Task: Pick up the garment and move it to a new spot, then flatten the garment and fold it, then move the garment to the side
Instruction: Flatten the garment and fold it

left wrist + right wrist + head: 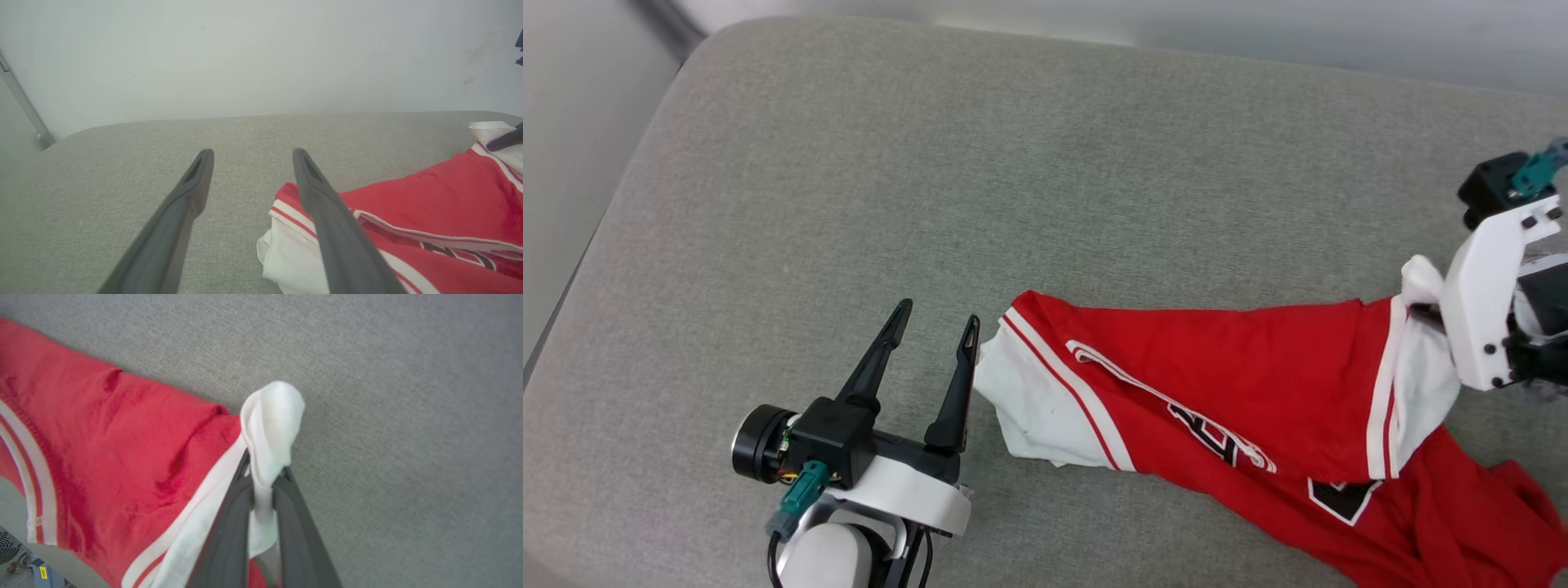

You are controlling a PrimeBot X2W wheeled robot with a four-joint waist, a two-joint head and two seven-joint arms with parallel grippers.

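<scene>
The garment (pixel 1241 384), a red jersey T-shirt with white sleeves, striped trim and partly visible black lettering, lies stretched and crumpled across the grey cushion (pixel 1013 204). My left gripper (pixel 935 327) stands open just left of the near white sleeve (pixel 1029 400), its right finger beside the cloth; the wrist view shows that sleeve (pixel 294 253) under the right finger, with the gripper (pixel 251 157) empty. My right gripper (pixel 265 473) is shut on the other white sleeve (pixel 271 416), and its white wrist (pixel 1486 302) hides the grip at the far right.
The grey cushion has a rounded corner at the upper left (pixel 698 57) and a pale wall (pixel 261 53) behind it. Bare cushion stretches beyond and left of the shirt. A bit of equipment with a fan (pixel 16 559) shows below the cushion edge.
</scene>
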